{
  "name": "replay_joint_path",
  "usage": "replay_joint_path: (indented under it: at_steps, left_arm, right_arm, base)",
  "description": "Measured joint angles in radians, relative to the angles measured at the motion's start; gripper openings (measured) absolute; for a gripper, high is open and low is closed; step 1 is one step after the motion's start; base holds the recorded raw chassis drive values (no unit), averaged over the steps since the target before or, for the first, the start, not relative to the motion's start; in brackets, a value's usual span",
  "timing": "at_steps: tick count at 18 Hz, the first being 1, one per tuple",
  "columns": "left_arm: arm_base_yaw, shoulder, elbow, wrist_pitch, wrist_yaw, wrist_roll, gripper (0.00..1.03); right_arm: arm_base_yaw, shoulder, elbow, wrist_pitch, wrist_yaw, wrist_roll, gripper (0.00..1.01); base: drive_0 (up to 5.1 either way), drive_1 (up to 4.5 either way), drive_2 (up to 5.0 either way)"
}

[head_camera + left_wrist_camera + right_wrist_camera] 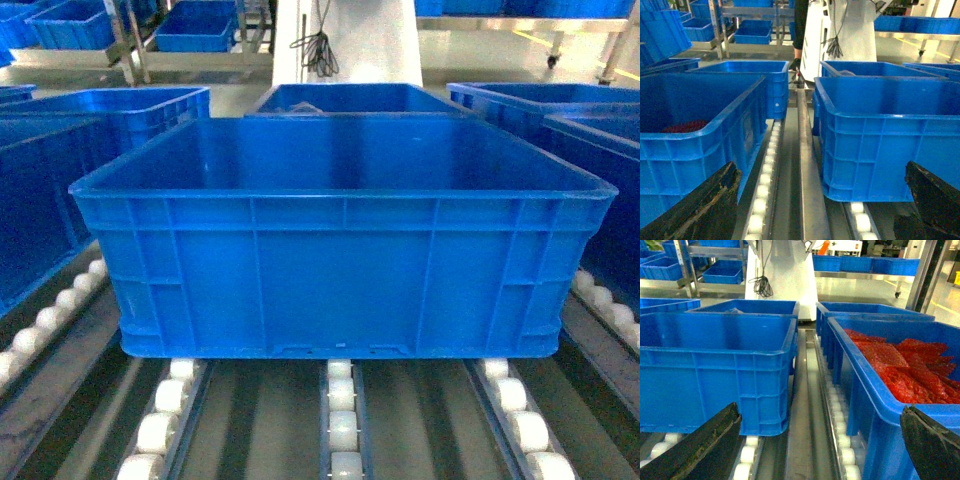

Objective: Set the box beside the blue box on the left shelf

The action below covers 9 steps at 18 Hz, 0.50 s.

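- Both sets of jaws stand spread wide with nothing between them: the left gripper [815, 200] shows a dark worn finger at each lower corner of the left wrist view, and the right gripper [820, 440] shows the same in the right wrist view. Neither appears in the head view.
- Ahead of the jaws sits the box [340, 250], a large bright-blue crate with ribbed walls and a thick rim, upright and squarely across the left shelf [340, 430], its base resting on the rows of white rollers.
- From the left wrist, the box's near left corner [880, 135] lies beyond and between the fingers, nearer the right one, with no finger touching it.
- From the right wrist, the box's near right corner [715, 370] lies beyond the left finger, likewise apart from it.
- Just left of the box, across a grey rail, stands a neighbouring blue crate [695, 135] with something dark red low inside.
- Just right of the box stands a crate of red bags [900, 370], heaped with crinkled red packets.
- More blue crates [350, 97] sit behind on the same rollers.
- Beyond them rises a white machine body [840, 35] with a hanging black cable bundle [761, 285].
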Motion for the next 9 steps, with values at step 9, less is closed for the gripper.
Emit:
replay_joint_path:
  at_steps: [9]
  left_arm:
    - [0.000, 0.000, 0.000, 0.000, 0.000, 0.000, 0.98]
  right_arm:
    - [0.000, 0.000, 0.000, 0.000, 0.000, 0.000, 0.98]
  base:
    - [0.0, 0.00, 0.0]
